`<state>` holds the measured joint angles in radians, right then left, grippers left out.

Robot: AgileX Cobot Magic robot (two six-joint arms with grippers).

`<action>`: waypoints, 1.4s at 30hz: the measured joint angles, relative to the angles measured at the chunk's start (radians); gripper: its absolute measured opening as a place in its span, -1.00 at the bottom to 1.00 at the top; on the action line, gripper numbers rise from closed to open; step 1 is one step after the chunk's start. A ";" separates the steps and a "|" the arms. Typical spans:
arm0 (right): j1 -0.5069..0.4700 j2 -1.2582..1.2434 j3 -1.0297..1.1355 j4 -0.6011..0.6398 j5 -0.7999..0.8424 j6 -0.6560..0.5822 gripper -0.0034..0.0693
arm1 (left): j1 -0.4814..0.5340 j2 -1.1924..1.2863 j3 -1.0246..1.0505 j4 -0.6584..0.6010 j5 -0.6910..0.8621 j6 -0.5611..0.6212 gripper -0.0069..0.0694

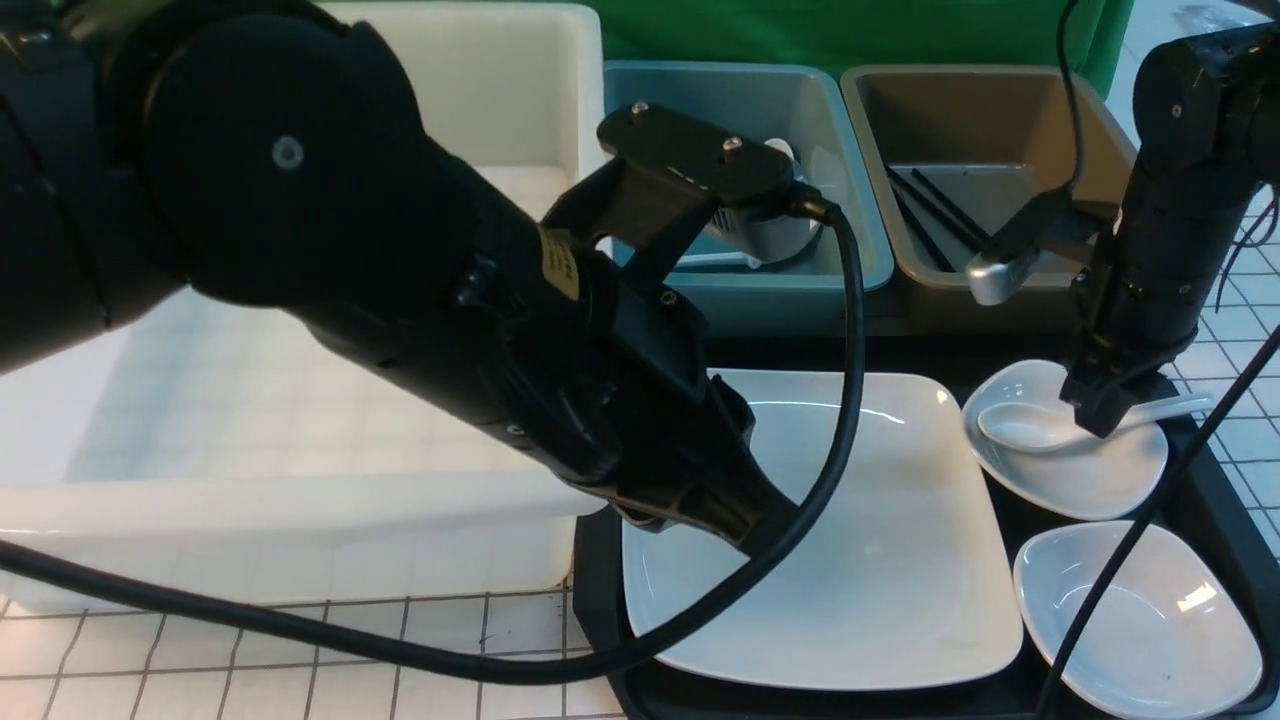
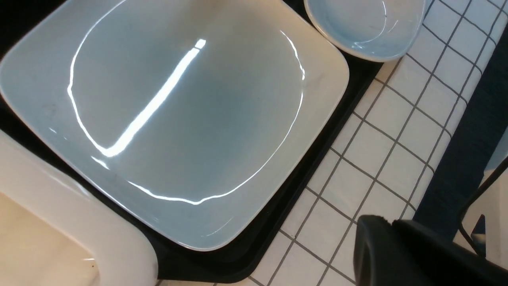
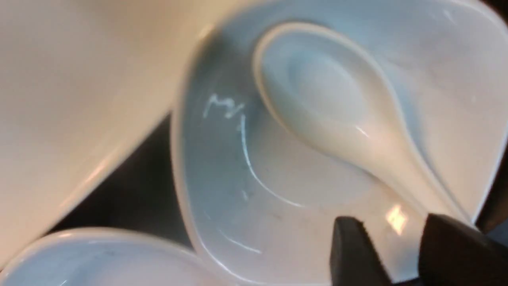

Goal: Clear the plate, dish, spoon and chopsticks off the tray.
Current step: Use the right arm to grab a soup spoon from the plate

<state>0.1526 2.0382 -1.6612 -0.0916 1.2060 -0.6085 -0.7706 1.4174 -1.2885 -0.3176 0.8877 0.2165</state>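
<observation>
The large white square plate [image 1: 900,560] [image 2: 178,119] lies on the black tray [image 1: 1220,500] [image 2: 254,246]. My left gripper [image 1: 765,530] [image 2: 383,220] hovers above the plate's near-left part, shut and empty. To the right of the plate sits a small white dish [image 1: 1090,480] [image 3: 238,178] holding the white spoon [image 1: 1020,428] [image 3: 325,91]. My right gripper [image 1: 1100,418] [image 3: 397,242] is down over the spoon's handle, its fingers apart; the handle runs under one finger. A second small dish [image 1: 1140,620] [image 2: 365,28] lies nearer. Black chopsticks [image 1: 935,215] lie in the brown bin [image 1: 1000,110].
A big white tub [image 1: 300,480] [image 2: 71,222] stands left of the tray, touching its edge. A blue bin [image 1: 860,180] with white ware stands behind the plate, beside the brown bin. The left arm's cable [image 1: 850,330] loops over the plate. A white checked cloth [image 2: 377,143] covers the table.
</observation>
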 joint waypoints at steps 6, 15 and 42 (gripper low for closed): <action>0.001 0.004 0.000 -0.001 -0.044 -0.078 0.67 | 0.000 0.000 0.000 -0.002 -0.009 0.013 -0.86; 0.001 0.065 0.000 -0.001 -0.054 -0.104 0.68 | 0.000 0.000 0.000 -0.003 -0.022 0.013 -0.86; 0.001 -0.034 -0.001 0.011 -0.004 -0.069 0.05 | 0.000 0.000 0.000 -0.005 -0.083 0.002 -0.86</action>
<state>0.1537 2.0043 -1.6621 -0.0802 1.2020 -0.6778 -0.7706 1.4174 -1.2885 -0.3229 0.8048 0.2180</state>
